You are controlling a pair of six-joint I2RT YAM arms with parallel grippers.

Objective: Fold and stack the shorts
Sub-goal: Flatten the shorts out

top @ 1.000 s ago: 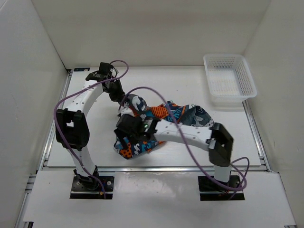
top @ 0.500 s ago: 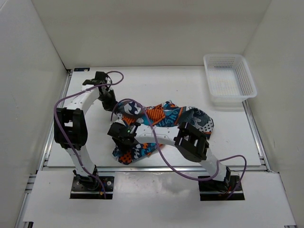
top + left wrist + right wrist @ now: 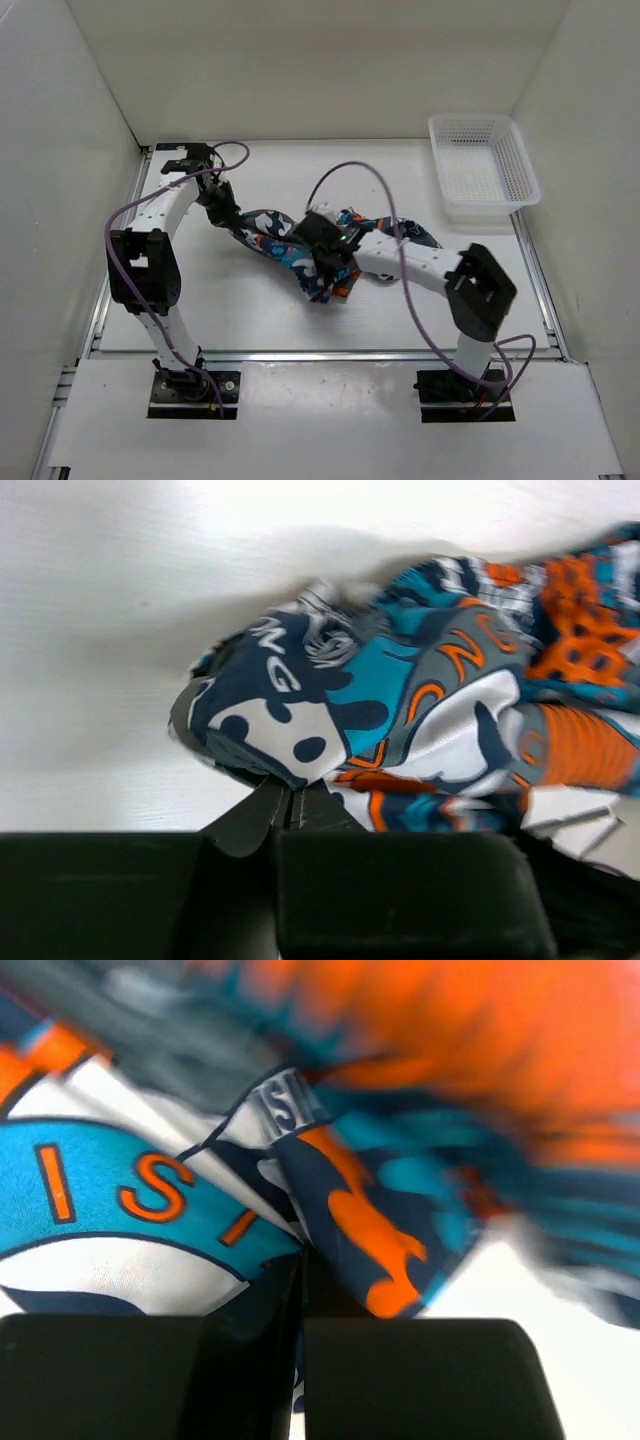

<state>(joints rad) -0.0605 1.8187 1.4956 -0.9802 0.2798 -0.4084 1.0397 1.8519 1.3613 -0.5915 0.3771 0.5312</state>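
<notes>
Nearest me, my right gripper is pinched shut on a fold of the shorts, which bunch below it over the middle of the table. From there the cloth runs left and away to my left gripper, clamped tight on its other end. The basket sits at the far right, well apart.
</notes>
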